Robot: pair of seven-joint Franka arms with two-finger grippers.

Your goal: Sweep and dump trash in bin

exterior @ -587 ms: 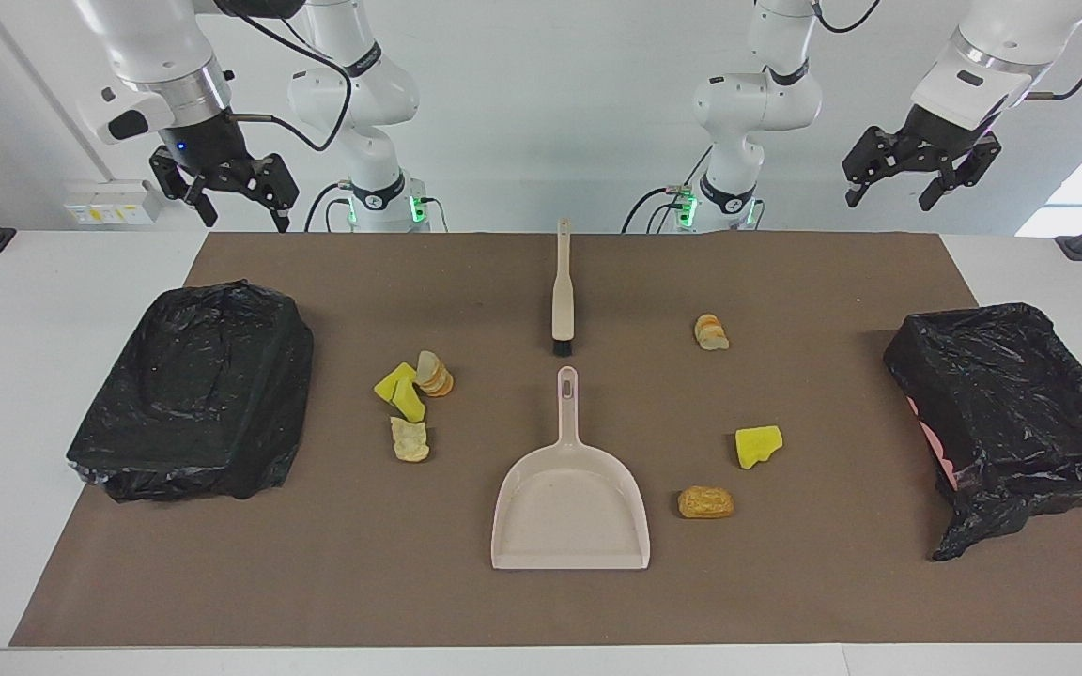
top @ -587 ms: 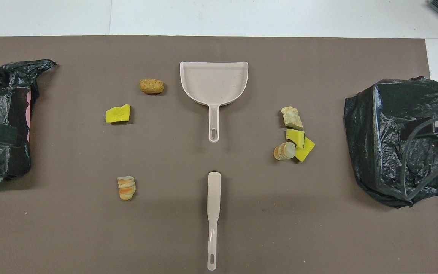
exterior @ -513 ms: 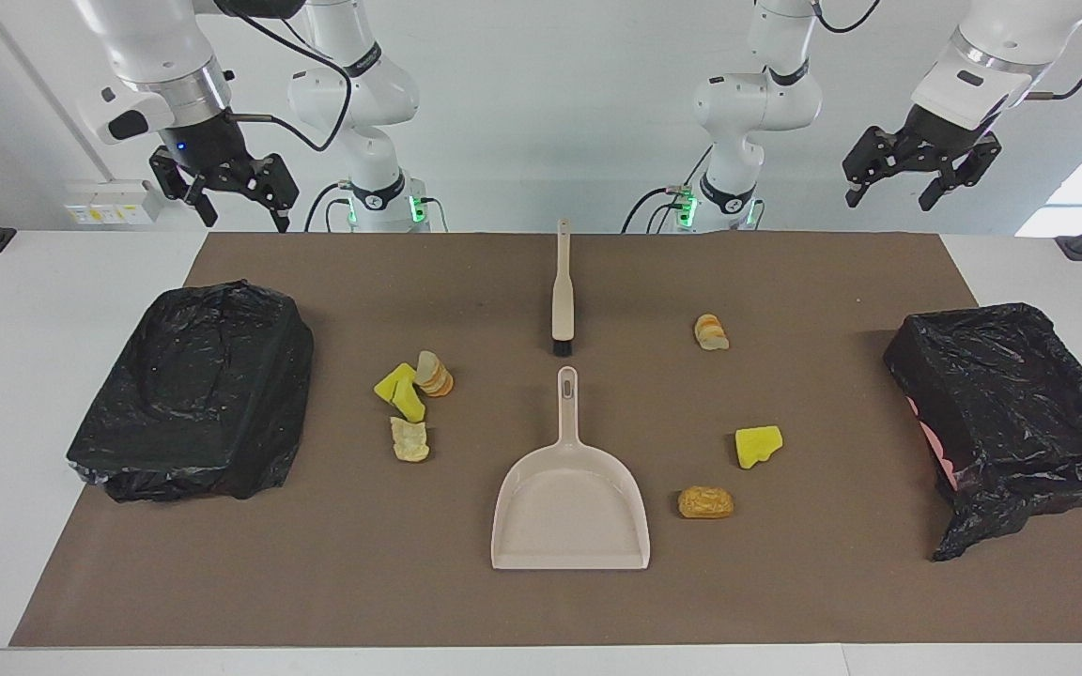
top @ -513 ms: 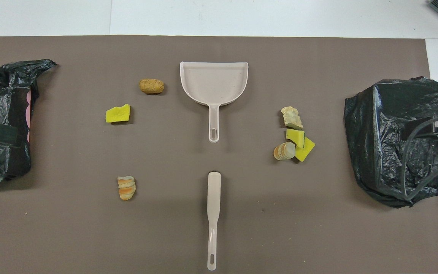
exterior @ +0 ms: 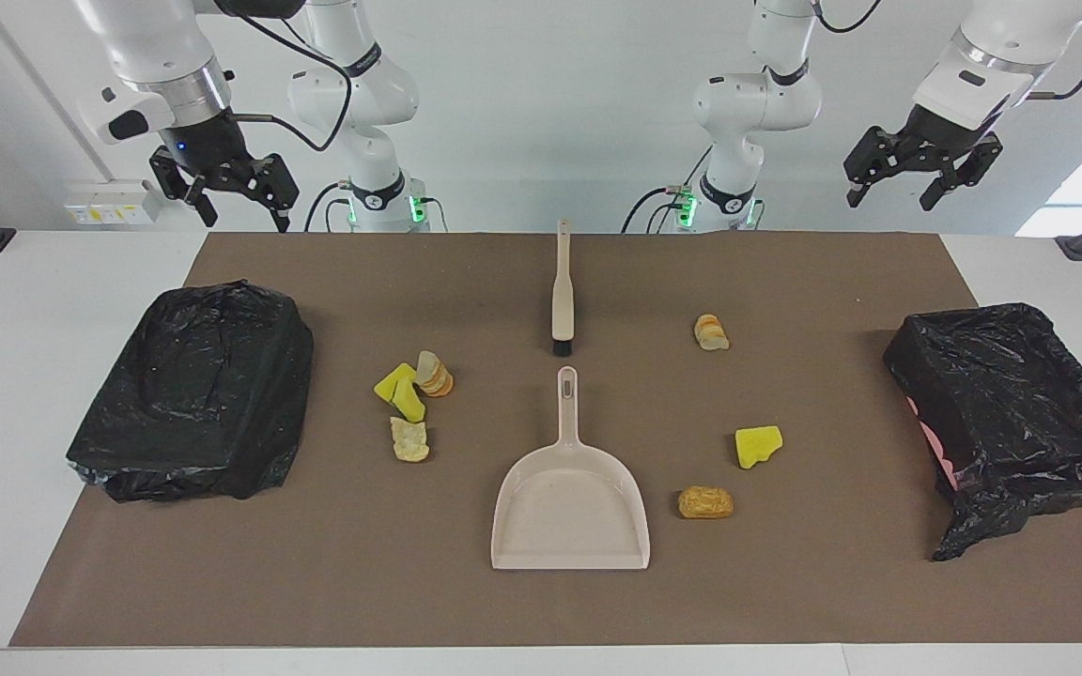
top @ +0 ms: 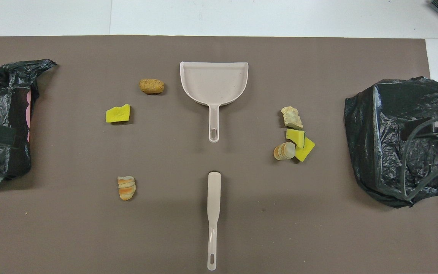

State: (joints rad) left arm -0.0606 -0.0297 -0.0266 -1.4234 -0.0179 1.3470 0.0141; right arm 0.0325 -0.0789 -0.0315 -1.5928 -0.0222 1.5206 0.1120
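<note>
Right, nothing started yet. Landmark: the beige plastic dustpan (exterior: 569, 512) mid-mat, handle pointing at the robots.

The beige brush with black bristles (exterior: 562, 291) lies just nearer the robots than the dustpan handle, in line with it, a small gap between.

Trash is in two groups beside the dustpan. Toward the right arm's end: a tight cluster of yellow sponge chunks (exterior: 399, 388), one green-backed, touching a stack of tan cracker-like slices (exterior: 434, 374), with a pale bread-like lump (exterior: 409, 438) just beside them. Toward the left arm's end, spread apart: another slice stack (exterior: 711, 331), a lone yellow sponge chunk (exterior: 757, 445) and a golden-brown bread-like lump (exterior: 704, 501).

Black-bagged bins sit at each end of the mat: one (exterior: 195, 389) by the right arm, one (exterior: 1011, 413) by the left.

Right gripper (exterior: 233, 201) and left gripper (exterior: 896, 181) hang high, jaws spread wide, empty.

Handling guess: scraps are light; sponge is soft and may drag or tumble, and slice stacks may topple, so sweep slowly. Grip the rigid, likely slick tools mid-handle.
</note>
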